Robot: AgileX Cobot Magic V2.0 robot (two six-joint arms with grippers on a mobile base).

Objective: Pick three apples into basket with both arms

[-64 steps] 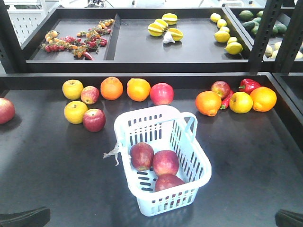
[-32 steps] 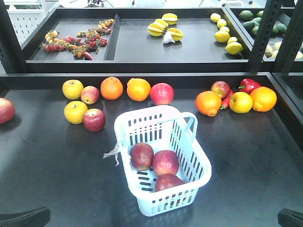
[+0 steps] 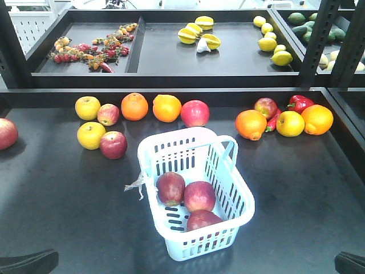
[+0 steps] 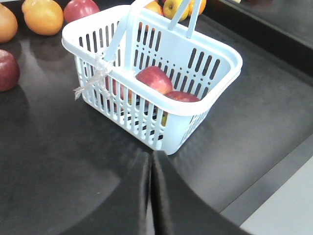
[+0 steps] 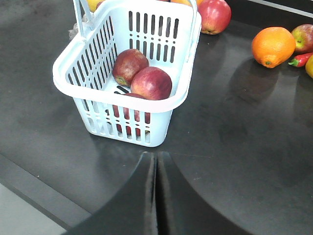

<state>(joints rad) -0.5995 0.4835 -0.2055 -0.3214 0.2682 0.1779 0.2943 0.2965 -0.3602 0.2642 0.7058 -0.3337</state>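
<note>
Apples (image 3: 188,200): three, dark red, yellow-streaked, inside pale basket (image 3: 242,197); left tool (image 4: 150,161), right tool (image 5: 156,161) closed, empty

Black tabletop (image 3: 57,200), black shelf trays (image 3: 171,57) behind (glossy), dark uprights (image 3: 312,43)

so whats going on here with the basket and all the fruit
Nothing is being handled right now. Three dark red apples sit inside the pale blue basket on the black table, so the picking looks done. The left gripper and right gripper are both shut and empty, held back from the basket. Oranges, yellow apples and other fruit lie behind it.
</note>
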